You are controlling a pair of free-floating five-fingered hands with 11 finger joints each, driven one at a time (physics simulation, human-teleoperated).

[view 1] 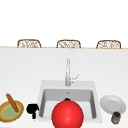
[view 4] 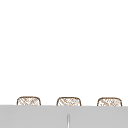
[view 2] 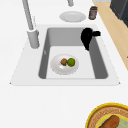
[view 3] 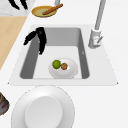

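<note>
front view: a black left hand [view 1: 32, 109] hangs at the sink's [view 1: 42, 86] left rim; i cannot tell how its fingers are set. a big red ball [view 1: 67, 114] covers the near half of the basin. left of the hand sits a yellow-rimmed plate [view 1: 5, 115] with a brown sausage [view 1: 12, 102]; on the right, a white plate [view 1: 113, 104] and a dark jar [view 1: 116, 117].

left side view: a hand [view 2: 87, 37] hangs over the basin's front wall, fingers straight and pointing down, holding nothing. near it in the basin a white bowl [view 2: 56, 68] holds a lime [view 2: 71, 62] touching a brown nut [view 2: 64, 61]. the faucet [view 2: 31, 27] stands at the left.

right side view: the same hand [view 3: 40, 38], fingers loose, is apart from the bowl [view 3: 71, 71].

upper view: three wicker chair backs [view 4: 68, 101].
</note>
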